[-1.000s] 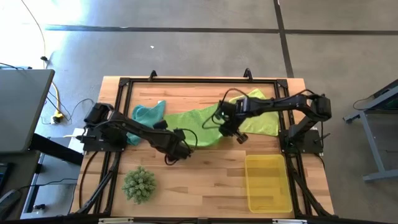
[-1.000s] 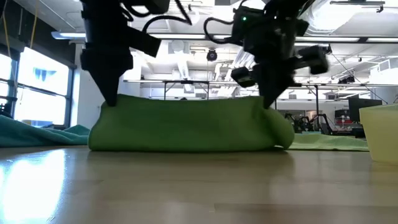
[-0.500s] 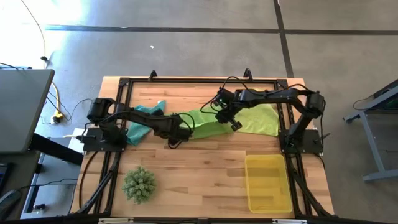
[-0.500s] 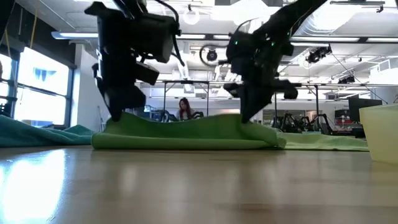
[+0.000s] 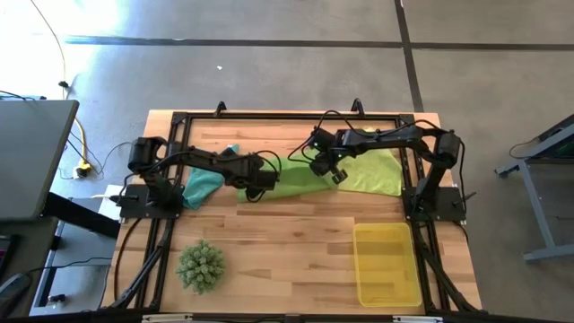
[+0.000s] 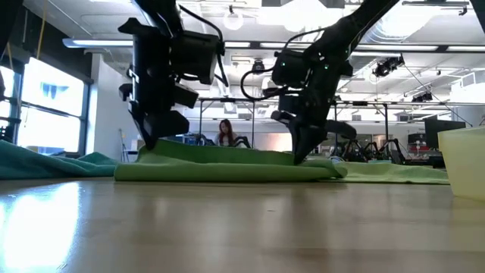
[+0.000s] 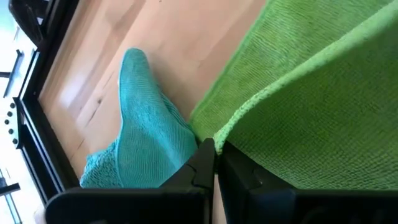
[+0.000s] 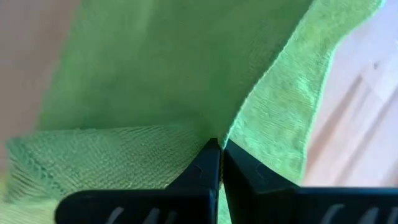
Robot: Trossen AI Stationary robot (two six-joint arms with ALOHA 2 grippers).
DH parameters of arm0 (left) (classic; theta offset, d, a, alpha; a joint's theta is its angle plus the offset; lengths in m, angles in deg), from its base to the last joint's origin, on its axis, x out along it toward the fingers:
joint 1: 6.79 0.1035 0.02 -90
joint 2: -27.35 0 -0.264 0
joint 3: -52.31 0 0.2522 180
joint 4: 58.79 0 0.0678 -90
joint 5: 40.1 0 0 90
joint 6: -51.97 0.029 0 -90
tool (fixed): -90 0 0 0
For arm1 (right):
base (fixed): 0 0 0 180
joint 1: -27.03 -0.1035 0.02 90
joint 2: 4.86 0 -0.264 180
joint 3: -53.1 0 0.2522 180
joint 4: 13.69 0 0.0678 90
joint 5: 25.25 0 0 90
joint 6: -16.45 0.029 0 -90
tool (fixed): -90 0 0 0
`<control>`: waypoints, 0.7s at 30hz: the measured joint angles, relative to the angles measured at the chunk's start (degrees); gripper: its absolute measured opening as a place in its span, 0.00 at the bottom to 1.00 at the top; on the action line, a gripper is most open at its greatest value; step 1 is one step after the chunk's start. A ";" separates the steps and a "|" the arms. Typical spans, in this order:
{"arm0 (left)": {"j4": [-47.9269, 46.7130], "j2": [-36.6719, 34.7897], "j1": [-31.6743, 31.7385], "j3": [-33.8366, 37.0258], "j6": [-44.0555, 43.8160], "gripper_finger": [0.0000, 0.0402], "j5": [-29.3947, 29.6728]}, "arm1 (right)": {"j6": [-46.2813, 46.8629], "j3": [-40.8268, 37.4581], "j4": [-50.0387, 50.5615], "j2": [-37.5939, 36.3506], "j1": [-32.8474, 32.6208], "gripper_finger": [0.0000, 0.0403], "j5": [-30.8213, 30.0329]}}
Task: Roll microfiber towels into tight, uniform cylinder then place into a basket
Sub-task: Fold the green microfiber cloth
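While both jaws pinch it, green towel (image 5: 291, 179) lies folded.

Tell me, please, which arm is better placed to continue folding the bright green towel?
Neither alone, probably. The left gripper and the right gripper are each shut on one end of the bright green towel, so they should likely move together.

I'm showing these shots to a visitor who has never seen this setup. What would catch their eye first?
Most striking is the bright green towel folded mid-table, pinched at both ends: the left claw is shut on its left edge, the right claw on its right. Next come the teal towel bunched at the left, the spiky green ball near the front left corner, and the yellow basket at front right.
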State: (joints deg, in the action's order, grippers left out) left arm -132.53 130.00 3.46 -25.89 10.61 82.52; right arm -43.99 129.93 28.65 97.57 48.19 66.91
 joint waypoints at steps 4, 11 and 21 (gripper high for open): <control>-0.03 0.00 1.18 0.00 -0.40 0.01 0.21 | -1.08 2.19 0.47 0.00 -0.01 0.00 -2.85; 0.12 0.00 2.13 0.00 -2.14 0.01 -0.24 | -1.22 3.63 -0.63 0.28 -0.01 0.00 1.31; 0.09 0.00 2.10 0.00 -4.51 0.01 0.35 | -1.37 3.63 -3.75 0.28 1.27 0.00 1.05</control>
State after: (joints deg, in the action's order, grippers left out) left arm -132.45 130.00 5.57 -25.89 6.09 82.86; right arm -45.35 133.55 24.89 97.86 49.45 67.95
